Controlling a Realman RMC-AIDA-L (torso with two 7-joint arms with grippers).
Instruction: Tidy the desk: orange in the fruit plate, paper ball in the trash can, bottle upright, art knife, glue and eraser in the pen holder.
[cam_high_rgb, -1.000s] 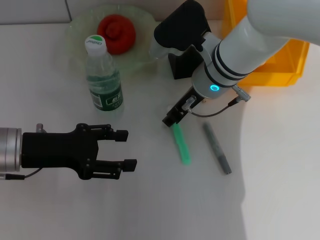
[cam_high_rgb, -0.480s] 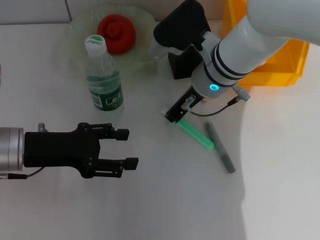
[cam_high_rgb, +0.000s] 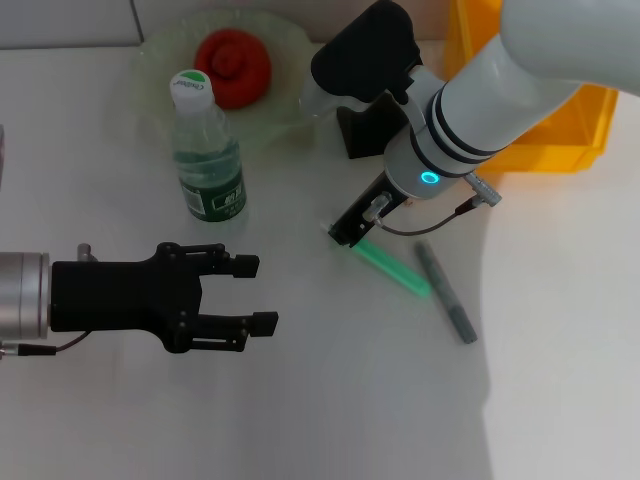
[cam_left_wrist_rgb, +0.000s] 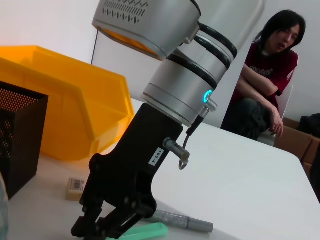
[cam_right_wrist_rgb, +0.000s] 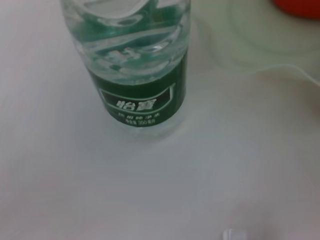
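Note:
My right gripper (cam_high_rgb: 345, 236) is shut on the far end of a green stick-shaped tool (cam_high_rgb: 392, 264) that lies slanted on the white desk; it also shows in the left wrist view (cam_left_wrist_rgb: 148, 231). A grey pen-shaped item (cam_high_rgb: 447, 294) lies just beside it. The bottle (cam_high_rgb: 206, 150) stands upright. The orange (cam_high_rgb: 233, 64) sits in the fruit plate (cam_high_rgb: 160, 48). The pen holder (cam_high_rgb: 362, 131) is half hidden behind my right arm. The eraser (cam_left_wrist_rgb: 76, 184) lies by the trash can (cam_high_rgb: 562, 131). My left gripper (cam_high_rgb: 262, 294) is open and empty at the front left. The paper ball is out of view.
A seated person in red (cam_left_wrist_rgb: 265, 85) is beyond the desk's far side. The right wrist view shows the bottle's label (cam_right_wrist_rgb: 141, 102) close up, with the plate rim (cam_right_wrist_rgb: 250, 47) behind it.
The green stick has swung from pointing straight toward me to slanting to the right, its end staying at my right gripper. The grey pen shifted slightly right. The left arm barely moved.

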